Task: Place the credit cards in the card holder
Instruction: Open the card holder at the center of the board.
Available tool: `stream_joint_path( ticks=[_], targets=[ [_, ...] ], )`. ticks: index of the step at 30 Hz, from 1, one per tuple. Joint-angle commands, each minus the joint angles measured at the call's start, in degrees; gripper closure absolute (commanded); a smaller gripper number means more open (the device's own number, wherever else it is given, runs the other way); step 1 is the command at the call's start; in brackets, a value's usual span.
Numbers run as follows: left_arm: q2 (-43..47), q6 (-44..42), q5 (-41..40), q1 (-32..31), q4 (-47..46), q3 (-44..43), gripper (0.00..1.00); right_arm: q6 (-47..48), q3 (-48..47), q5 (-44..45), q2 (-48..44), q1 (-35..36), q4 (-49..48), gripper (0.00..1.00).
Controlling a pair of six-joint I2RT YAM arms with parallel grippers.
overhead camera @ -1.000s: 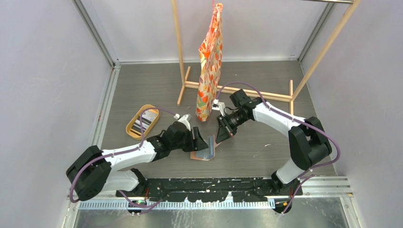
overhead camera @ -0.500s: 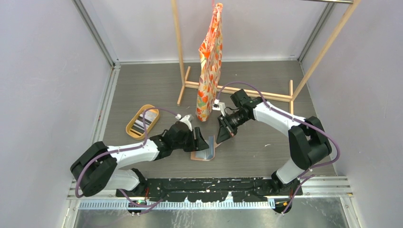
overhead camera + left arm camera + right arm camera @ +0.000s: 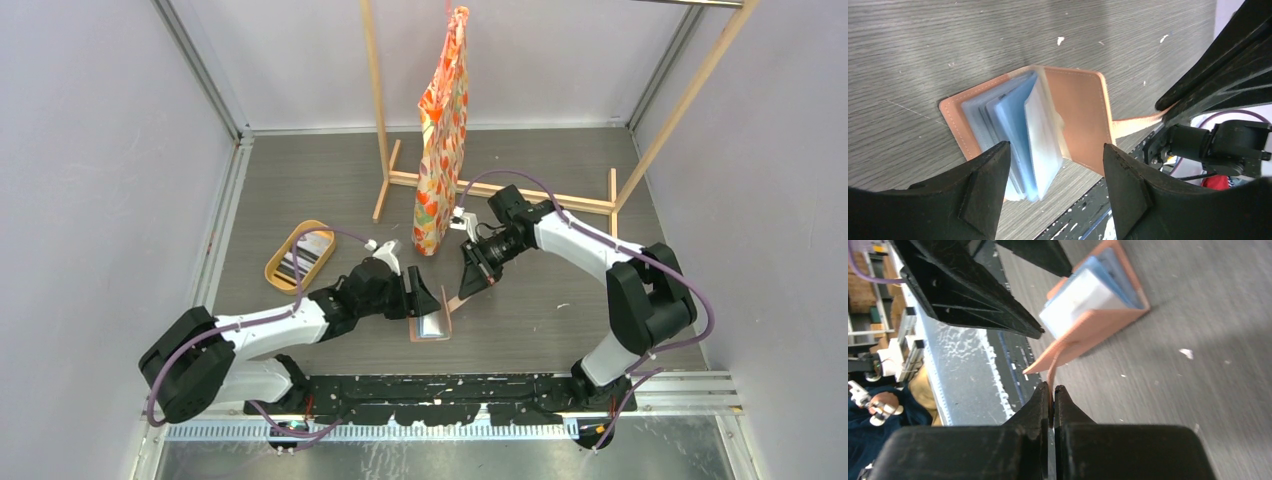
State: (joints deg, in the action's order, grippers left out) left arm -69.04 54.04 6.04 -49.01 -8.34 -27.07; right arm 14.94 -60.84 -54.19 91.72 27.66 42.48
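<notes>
Card holder (image 3: 432, 325) found open at worktop (image 3: 560, 320) centre-front, btwn both arms; room noted to its right. L fingers (image 3: 988, 185) spread, released, straddling it w/o contact. R fingers (image 3: 1035, 410) clenched on holder's tab (image 3: 1050, 367), one flap raised. Credit cards (image 3: 305, 255) seen in oval tray (image 3: 275, 272), far left; count unclear. Slot contents blurred.

— And the card holder (image 3: 433, 326)?
— On the table (image 3: 300, 170), toward the near edge, about midway across. Left gripper (image 3: 421, 300) just to its left; right gripper (image 3: 468, 284) behind and to its right, pinching the tab.
— The credit cards (image 3: 305, 255)?
— In the tray (image 3: 275, 271), well off to the left, farther back.
— Behind those?
— Bag (image 3: 442, 140) hanging on the rack (image 3: 373, 80), mid-table, bottom end near the right gripper.
</notes>
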Motion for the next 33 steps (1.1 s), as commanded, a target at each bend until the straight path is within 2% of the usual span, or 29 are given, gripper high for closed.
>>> stream_joint_path(
  ticks=[1,4,11,16,24,33],
  targets=[
    [-2.21,-0.42,-0.52,-0.03,-2.93,-0.26,0.32,1.28,-2.44,7.54,1.2,-1.43,1.2,0.99],
    [-2.7,-0.13,0.11,-0.03,-4.5,-0.13,0.35,0.07,-2.36,13.89,1.86,-2.22,0.7,0.99],
    [-2.91,0.33,2.1,-0.03,-6.78,-0.84,0.36,-1.8,-3.31,25.18,6.72,-2.23,1.74,0.97],
    [-5.96,1.96,5.35,-0.03,-12.42,-1.3,0.36,-2.81,-4.02,28.59,8.99,-2.21,2.46,0.83],
    [-14.93,6.03,12.02,-0.19,-24.38,-3.66,0.38,-2.99,-4.36,26.74,7.08,-2.97,2.7,0.65],
    [-16.16,5.29,12.56,-0.47,-24.53,-6.31,0.36,-1.1,-4.58,26.51,-0.22,-7.55,3.15,0.43]
  ],
)
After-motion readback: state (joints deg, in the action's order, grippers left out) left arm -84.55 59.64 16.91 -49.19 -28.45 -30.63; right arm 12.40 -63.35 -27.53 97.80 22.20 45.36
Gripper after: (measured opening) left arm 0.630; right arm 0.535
